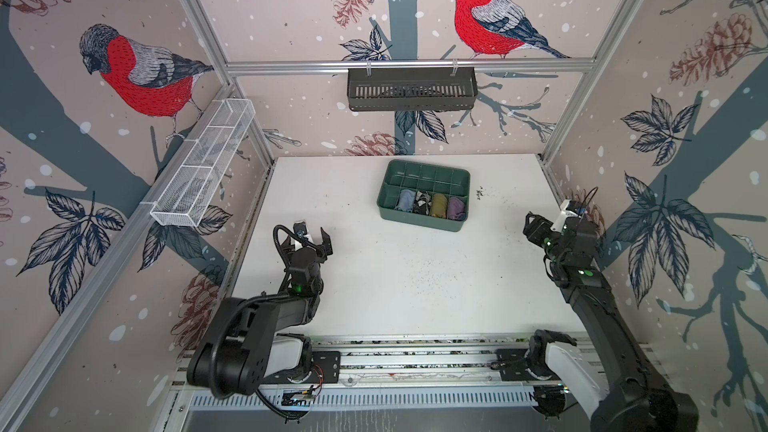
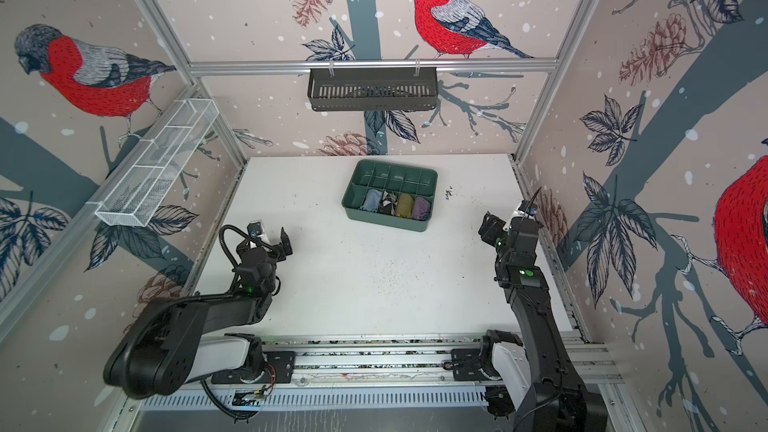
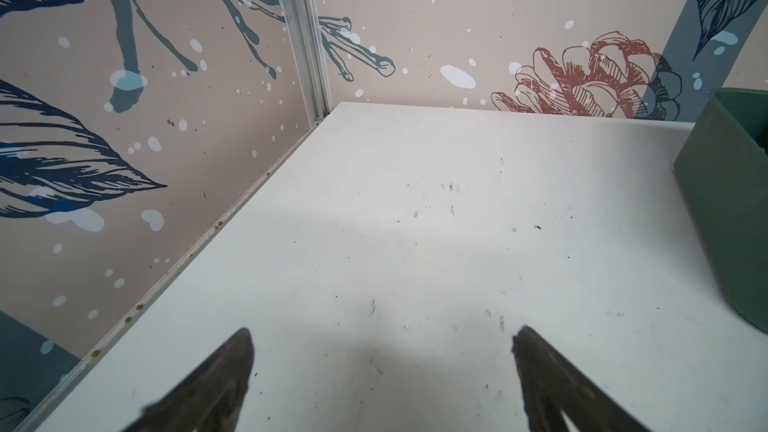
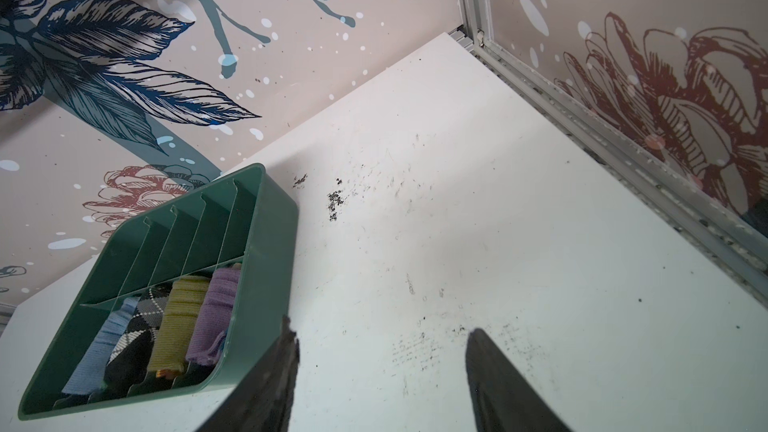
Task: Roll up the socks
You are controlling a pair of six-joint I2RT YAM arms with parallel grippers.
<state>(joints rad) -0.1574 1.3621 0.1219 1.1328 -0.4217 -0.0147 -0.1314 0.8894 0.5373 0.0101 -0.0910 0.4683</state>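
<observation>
Both socks lie rolled side by side in the near row of a green divider tray (image 1: 420, 223) (image 2: 385, 223) (image 4: 266, 268). The light blue one (image 1: 404, 200) (image 2: 371, 200) (image 4: 102, 342) is at the left. Beside it sits the black-grey-white argyle one (image 1: 421, 202) (image 2: 388, 203) (image 4: 139, 332). My left gripper (image 1: 314, 238) (image 2: 276, 239) (image 3: 382, 332) hovers open over bare table, well to the tray's left. Near the right wall, my right gripper (image 1: 533, 228) (image 2: 488, 226) (image 4: 381, 328) is also open, with nothing between its fingers. It points past the tray's right end.
An olive-yellow roll (image 1: 438, 205) (image 4: 178, 322) and a purple roll (image 1: 456, 207) (image 4: 214, 313) fill the tray's neighbouring slots. A dark slotted basket (image 1: 411, 89) hangs on the back wall and a white mesh basket (image 1: 203, 164) on the left wall. The arm rail (image 1: 415, 361) runs along the front.
</observation>
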